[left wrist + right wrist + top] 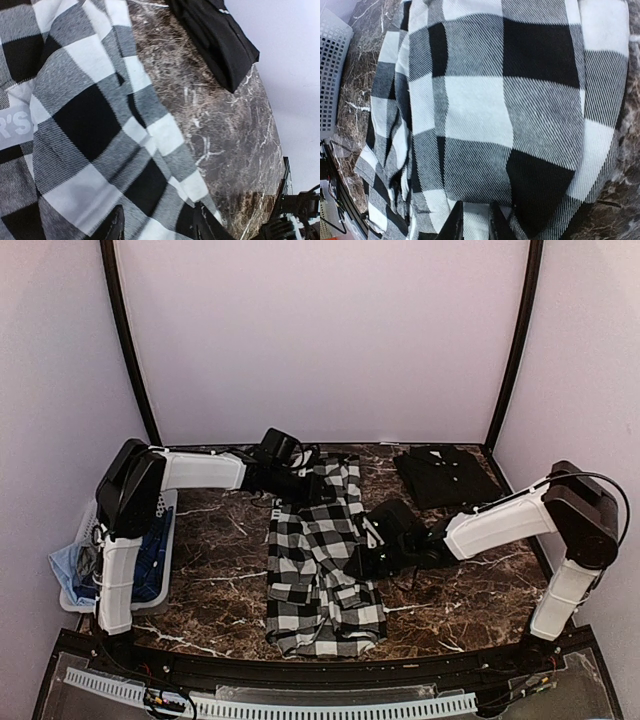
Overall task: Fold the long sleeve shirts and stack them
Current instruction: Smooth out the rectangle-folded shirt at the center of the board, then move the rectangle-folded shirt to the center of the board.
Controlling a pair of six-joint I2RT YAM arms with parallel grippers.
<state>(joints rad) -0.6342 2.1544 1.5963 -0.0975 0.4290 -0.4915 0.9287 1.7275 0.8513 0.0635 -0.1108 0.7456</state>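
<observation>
- Mid-table, the checked shirt [318, 560] lies in a long, rumpled strip running from the far side toward the near edge of the marble table [470, 600], with its near end bunched in loose folds.
- Its cloth is a large black-and-white check; in the left wrist view a pale band with white block letters [15, 127] crosses it at the left edge.
- At the shirt's far end, the left gripper [157, 227] sits low over the cloth with its 2 fingers [114, 227] clearly apart and flat checked fabric showing in the gap between them.
- At the shirt's right edge, about halfway along, the right gripper [475, 222] is down on the cloth; its 2 fingers [455, 222] stand close together with a sliver of checked fabric in the narrow gap, and whether they actually pinch it I cannot tell.
- A black shirt [445, 475] lies folded flat at the far right of the table, well apart from the checked one.
- A white perforated basket [332, 75] stands at the table's left edge beside the left arm, with blue cloth [150, 560] inside it.
</observation>
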